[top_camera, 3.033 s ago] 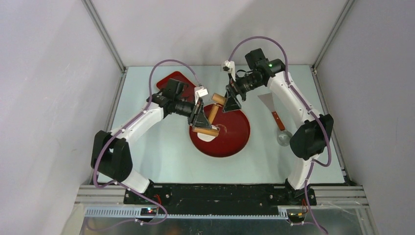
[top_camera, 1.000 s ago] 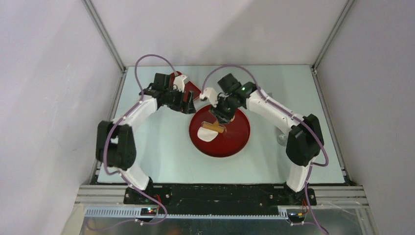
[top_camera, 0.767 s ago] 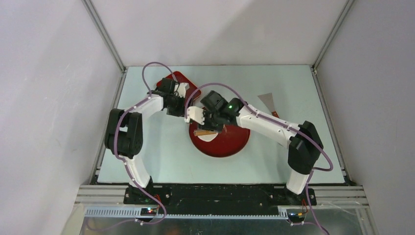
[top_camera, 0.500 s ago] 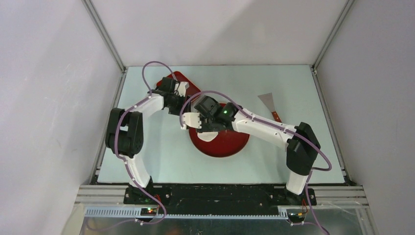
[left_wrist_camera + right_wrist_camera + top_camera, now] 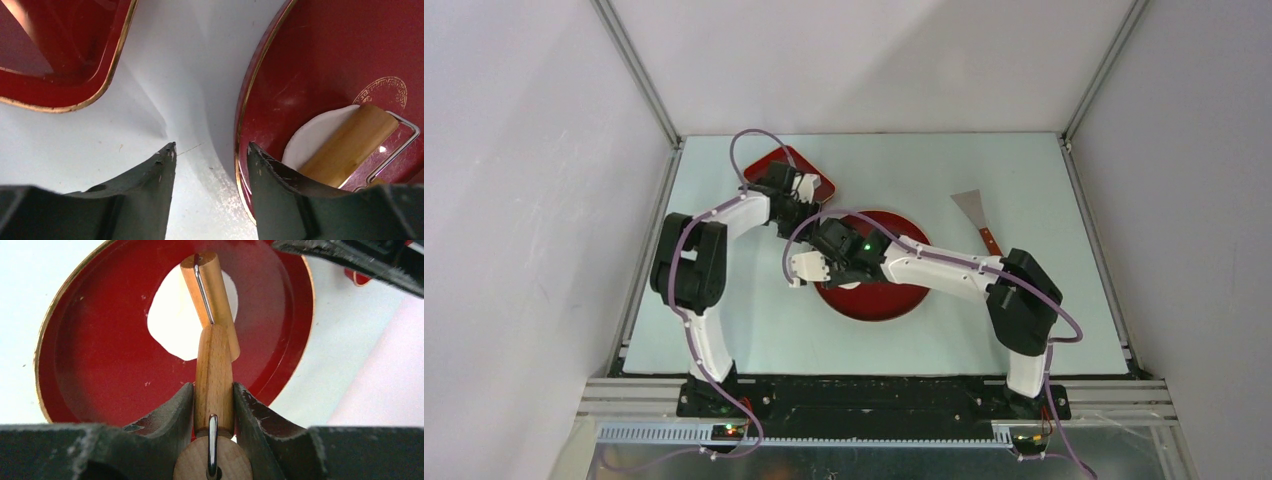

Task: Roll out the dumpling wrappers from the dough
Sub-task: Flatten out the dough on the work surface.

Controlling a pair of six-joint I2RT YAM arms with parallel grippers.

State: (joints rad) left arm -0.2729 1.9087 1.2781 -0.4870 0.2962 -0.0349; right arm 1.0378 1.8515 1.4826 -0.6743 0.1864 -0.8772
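On the round red plate [image 5: 100,365], the dumpling wrapper [image 5: 172,325] lay flat and white under the roller of the rolling pin [image 5: 212,295]. It was straight ahead at twelve o'clock from the right gripper [image 5: 213,390], whose jaws pinched the pin's wooden handle. Over the table [image 5: 195,65], between that plate and a red tray [image 5: 65,75] at ten o'clock, the left gripper [image 5: 211,150] hung with jaws spread around nothing, the wrapper off at three o'clock inside the plate's rim, clear of both fingers.

walls [image 5: 864,60]: plain grey | table [image 5: 1064,170]: pale (possibly greenish) | corner posts [image 5: 637,75]: metal
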